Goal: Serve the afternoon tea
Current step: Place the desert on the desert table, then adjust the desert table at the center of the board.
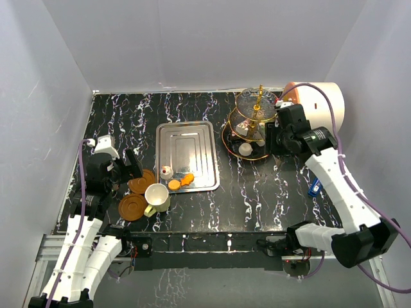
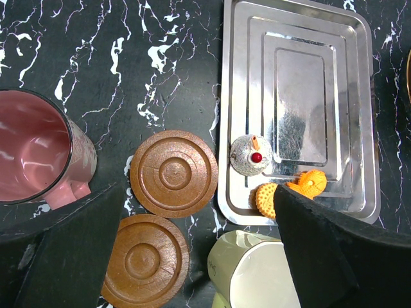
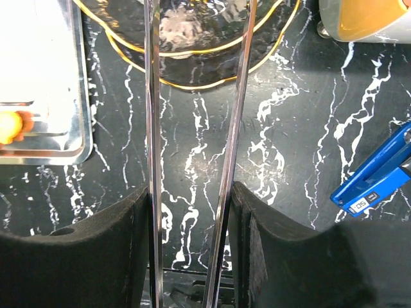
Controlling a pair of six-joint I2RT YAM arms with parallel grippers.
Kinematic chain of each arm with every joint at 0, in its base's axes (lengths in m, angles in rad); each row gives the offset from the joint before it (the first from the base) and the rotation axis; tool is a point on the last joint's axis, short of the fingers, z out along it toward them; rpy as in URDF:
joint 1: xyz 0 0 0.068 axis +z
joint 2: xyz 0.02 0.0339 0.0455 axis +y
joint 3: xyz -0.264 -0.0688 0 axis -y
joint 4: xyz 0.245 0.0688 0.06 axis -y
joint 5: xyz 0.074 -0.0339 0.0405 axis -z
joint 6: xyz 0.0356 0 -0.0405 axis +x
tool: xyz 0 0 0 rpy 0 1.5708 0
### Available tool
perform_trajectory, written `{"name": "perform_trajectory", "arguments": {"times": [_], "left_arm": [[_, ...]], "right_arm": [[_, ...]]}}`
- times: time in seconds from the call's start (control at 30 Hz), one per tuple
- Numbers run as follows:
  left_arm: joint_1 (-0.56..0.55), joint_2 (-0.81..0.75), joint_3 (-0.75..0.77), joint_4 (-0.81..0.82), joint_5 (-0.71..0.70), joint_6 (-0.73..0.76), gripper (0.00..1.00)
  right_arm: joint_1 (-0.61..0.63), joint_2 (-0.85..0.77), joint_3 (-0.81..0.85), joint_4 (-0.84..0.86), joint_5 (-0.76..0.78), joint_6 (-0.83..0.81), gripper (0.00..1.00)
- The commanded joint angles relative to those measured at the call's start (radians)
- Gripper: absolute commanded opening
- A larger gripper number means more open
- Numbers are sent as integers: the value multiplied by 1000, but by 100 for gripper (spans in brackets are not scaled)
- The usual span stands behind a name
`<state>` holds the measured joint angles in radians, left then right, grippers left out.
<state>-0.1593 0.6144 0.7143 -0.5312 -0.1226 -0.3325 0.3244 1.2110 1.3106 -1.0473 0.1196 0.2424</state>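
Left tool [image 2: 198,191] hangs wide apart over the saucers [image 2: 173,173]. Right tool [image 3: 189,192] is at the glass stand [image 1: 253,122], clamped or not I can't tell. White cake [image 2: 250,155] sits on the tray [image 2: 359,96] near its edge (probably light, squishy, smeary icing), so I'd pinch low on its sides, gently.

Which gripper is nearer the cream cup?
Left. The left gripper is open just beyond the cream cup, by the saucers; the right gripper, gripping tongs, is across the tray at the glass stand.
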Motion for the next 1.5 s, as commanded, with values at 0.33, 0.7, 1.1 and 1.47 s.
{"name": "perform_trajectory", "arguments": {"times": [0.33,0.7,1.1,1.47], "left_arm": [[-2,4,21,8,12,10,99],[-2,4,22,7,11,9,99],[-1,4,22,7,8,9,99],[-2,4,21,7,8,9,99]], "right_arm": [[-5,-126,-44,-3,-196,14,40],[-6,-43,-9,63,-222,17,32],[-5,15,-9,131,-268,12,30],[-6,-15,3,103,-228,13,30]]}}
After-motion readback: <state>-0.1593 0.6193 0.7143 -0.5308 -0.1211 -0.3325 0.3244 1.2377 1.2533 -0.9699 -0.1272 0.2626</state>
